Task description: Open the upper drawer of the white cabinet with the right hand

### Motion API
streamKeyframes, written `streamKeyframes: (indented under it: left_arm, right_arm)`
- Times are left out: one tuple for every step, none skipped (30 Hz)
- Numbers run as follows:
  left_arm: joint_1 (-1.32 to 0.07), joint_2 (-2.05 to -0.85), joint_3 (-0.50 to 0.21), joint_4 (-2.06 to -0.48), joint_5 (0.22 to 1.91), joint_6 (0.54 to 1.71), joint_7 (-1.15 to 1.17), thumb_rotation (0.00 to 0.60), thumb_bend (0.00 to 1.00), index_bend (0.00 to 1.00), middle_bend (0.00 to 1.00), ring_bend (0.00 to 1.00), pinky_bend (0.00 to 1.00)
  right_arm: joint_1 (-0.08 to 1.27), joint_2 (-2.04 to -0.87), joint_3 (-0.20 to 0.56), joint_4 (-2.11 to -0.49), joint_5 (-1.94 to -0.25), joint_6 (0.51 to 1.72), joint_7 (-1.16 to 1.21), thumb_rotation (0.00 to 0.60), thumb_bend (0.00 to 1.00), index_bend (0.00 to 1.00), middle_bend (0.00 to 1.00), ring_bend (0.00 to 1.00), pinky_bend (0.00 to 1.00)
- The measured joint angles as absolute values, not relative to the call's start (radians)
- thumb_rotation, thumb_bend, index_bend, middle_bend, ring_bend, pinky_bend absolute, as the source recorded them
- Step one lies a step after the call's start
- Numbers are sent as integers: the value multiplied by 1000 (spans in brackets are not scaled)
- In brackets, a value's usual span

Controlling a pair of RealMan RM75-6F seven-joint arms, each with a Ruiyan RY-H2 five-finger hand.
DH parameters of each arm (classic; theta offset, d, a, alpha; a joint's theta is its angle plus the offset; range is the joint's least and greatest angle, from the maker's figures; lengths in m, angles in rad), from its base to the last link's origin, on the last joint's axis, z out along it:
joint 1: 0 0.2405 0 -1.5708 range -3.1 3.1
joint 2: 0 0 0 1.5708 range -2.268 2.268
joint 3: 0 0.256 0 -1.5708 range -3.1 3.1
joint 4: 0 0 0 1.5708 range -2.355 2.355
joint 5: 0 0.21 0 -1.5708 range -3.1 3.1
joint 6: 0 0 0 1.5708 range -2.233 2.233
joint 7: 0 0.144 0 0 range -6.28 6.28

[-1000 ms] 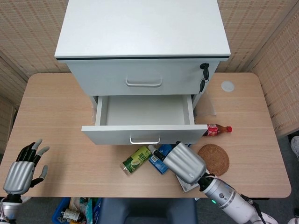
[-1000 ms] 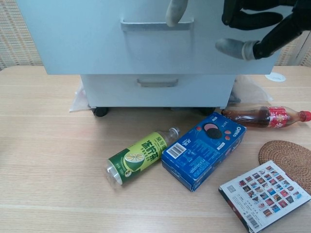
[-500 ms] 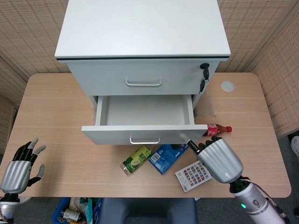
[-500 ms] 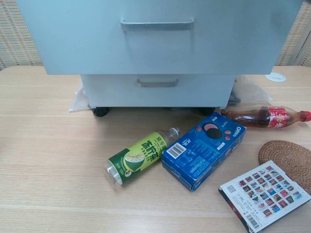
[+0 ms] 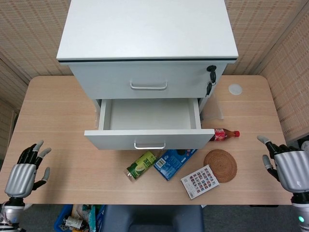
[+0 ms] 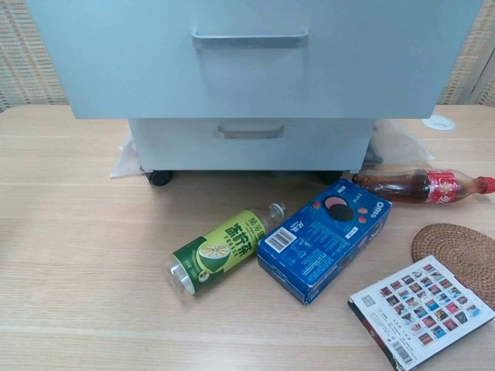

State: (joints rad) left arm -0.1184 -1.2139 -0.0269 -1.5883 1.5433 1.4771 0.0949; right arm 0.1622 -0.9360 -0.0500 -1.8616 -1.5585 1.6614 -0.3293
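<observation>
In the head view, the white cabinet (image 5: 147, 46) is seen at the back of the counter (image 5: 58, 121), one drawer (image 5: 149, 126) pulled out above scattered items. The right robot hand (image 5: 289, 166) is held at the counter's right edge, fingers spread, holding nothing; the left robot hand (image 5: 23, 171) likewise at the left edge.

In the chest view, the drawer front fills the top; a green bottle (image 6: 224, 249), blue box (image 6: 325, 236) and cola bottle (image 6: 421, 185) lie below. Neither hand is shown.

Green bottle (image 6: 219, 253) lying on its side, touching blue cookie box (image 6: 323, 239). Cola bottle (image 6: 418, 185) lying behind. Woven coaster (image 6: 457, 251) sitting beside card pack (image 6: 418, 308). White disc (image 5: 235, 89) resting on table (image 5: 58, 121).
</observation>
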Motion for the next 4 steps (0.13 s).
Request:
streamKeyframes:
  left_arm:
    - [-119, -1217, -25, -1590, 1547, 1476, 97, 600, 474, 171, 38, 50, 95]
    - [-120, -1219, -24, -1590, 1549, 1476, 98, 600, 474, 171, 38, 50, 95]
    - [-120, -1221, -23, -1591, 1552, 1477, 100, 600, 474, 171, 38, 50, 95]
    - [-121, -1222, -22, -1592, 1554, 1477, 103, 600, 474, 171, 38, 50, 95]
  right_arm:
    - [155, -947, -55, -1838, -1539, 1641, -305, 600, 393, 187, 368, 346, 529]
    - [150, -957, -59, -1821, -1530, 1625, -286, 600, 394, 173, 347, 320, 506]
    - [145, -969, -62, -1802, -1522, 1609, -267, 600, 394, 157, 326, 292, 478]
    - [138, -985, -65, -1777, -1515, 1595, -242, 600, 393, 151, 319, 280, 468]
